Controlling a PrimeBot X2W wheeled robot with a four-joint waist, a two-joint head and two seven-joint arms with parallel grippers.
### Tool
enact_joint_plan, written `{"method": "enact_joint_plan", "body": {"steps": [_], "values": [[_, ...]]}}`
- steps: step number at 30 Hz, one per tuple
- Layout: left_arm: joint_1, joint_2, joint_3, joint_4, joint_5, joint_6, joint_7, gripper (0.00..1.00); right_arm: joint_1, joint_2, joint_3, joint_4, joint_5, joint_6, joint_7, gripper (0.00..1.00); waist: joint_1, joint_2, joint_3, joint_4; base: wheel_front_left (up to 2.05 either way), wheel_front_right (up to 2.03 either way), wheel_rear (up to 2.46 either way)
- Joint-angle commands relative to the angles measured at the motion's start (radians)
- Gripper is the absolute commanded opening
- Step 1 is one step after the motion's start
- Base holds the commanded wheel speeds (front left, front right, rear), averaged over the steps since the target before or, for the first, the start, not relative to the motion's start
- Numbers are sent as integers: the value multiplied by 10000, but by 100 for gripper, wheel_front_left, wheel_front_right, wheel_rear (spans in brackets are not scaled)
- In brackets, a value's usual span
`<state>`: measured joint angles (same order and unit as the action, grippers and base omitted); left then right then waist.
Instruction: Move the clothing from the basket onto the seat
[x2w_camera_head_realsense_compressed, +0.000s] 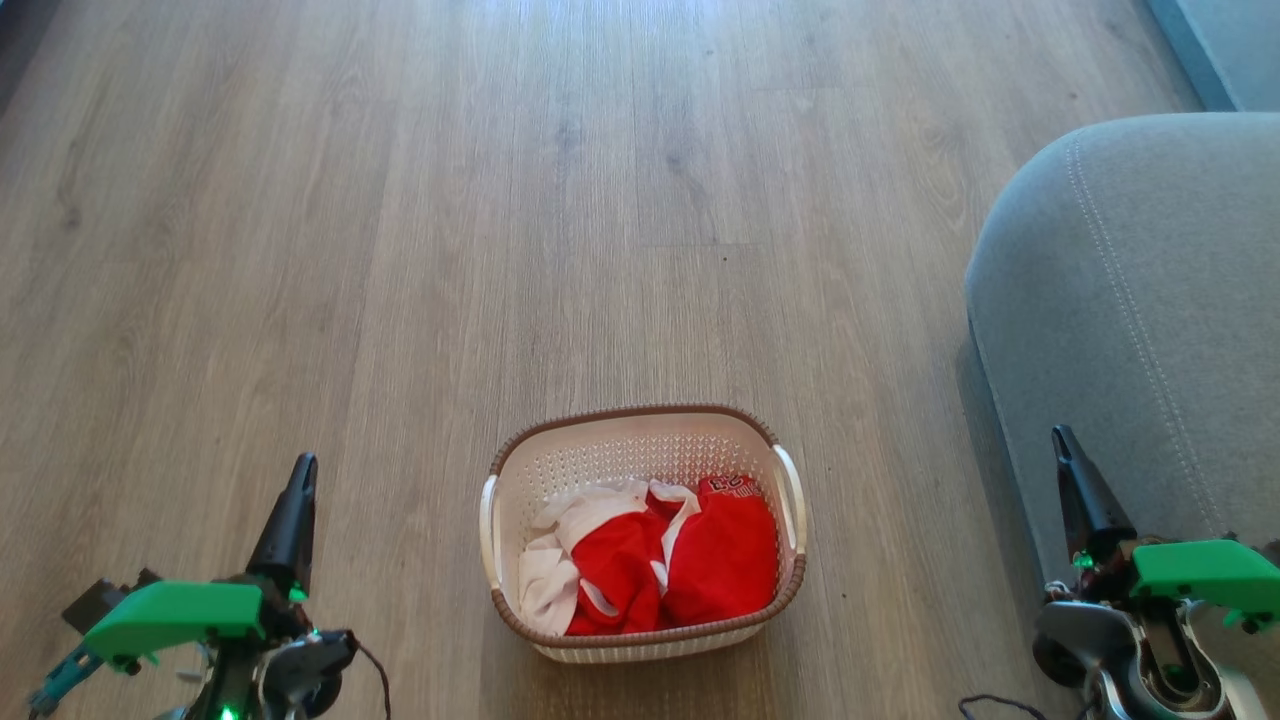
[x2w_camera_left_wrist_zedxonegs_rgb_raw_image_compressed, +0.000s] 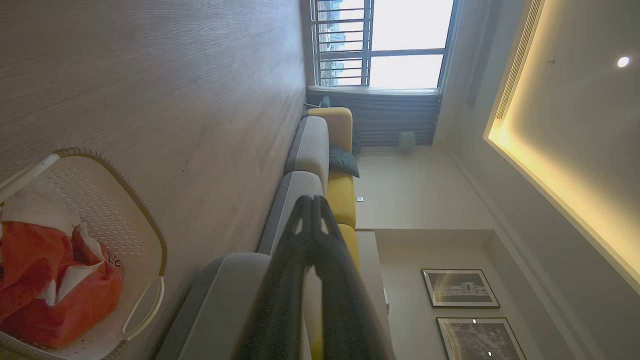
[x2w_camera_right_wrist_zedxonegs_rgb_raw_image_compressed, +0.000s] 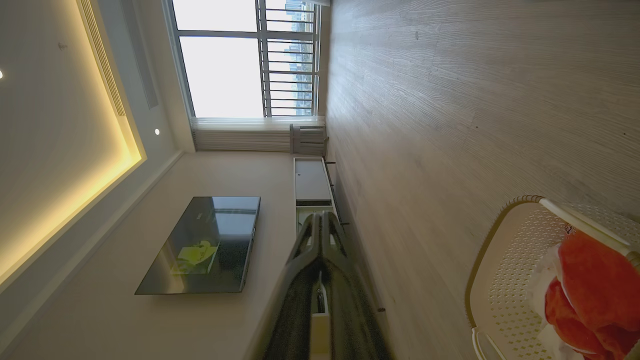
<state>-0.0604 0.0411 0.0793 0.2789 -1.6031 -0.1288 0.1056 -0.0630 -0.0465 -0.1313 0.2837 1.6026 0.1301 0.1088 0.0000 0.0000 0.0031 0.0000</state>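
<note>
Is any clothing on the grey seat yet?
No, the red and white fabric clothing lies inside the cream perforated plastic basket, apart from the grey upholstered seat.

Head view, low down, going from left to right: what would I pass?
Left tool → basket holding red and white clothes → grey sofa seat.

One basket (x2w_camera_head_realsense_compressed: 640, 445), one clothing heap (x2w_camera_head_realsense_compressed: 720, 560), two framed pictures (x2w_camera_left_wrist_zedxonegs_rgb_raw_image_compressed: 460, 288), one television (x2w_camera_right_wrist_zedxonegs_rgb_raw_image_compressed: 205, 245)
</note>
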Motion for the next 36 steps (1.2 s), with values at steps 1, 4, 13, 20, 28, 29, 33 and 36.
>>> {"method": "enact_joint_plan", "body": {"steps": [1,4,13,20,28,29,33,36], "values": [[-476,91,341,-340,-58,-19,74,0,-449,-37,178,-389,64,6,41,0,0,0,0,0,0,0,0],[-476,91,341,-340,-58,-19,74,0,-449,-37,178,-389,64,6,41,0,0,0,0,0,0,0,0],[-476,91,341,-340,-58,-19,74,0,-449,-37,178,-389,64,6,41,0,0,0,0,0,0,0,0],[-476,91,341,-340,-58,-19,74,0,-449,-37,178,-389,64,6,41,0,0,0,0,0,0,0,0],[356,-61,-86,617,15,0,-15,100,303,59,61,670,-2,4,-3,100,0,0,3,-1,0,0,0],[381,-64,-92,683,20,0,-24,100,322,67,74,729,-11,4,-8,100,0,0,8,-1,0,0,0],[235,-44,-83,732,59,-1,-89,100,172,49,146,743,-78,4,-58,100,0,0,13,-6,0,0,0],[126,-17,-98,766,115,-1,-157,100,51,20,227,767,-150,4,-119,100,0,0,20,-10,0,0,0]]}}
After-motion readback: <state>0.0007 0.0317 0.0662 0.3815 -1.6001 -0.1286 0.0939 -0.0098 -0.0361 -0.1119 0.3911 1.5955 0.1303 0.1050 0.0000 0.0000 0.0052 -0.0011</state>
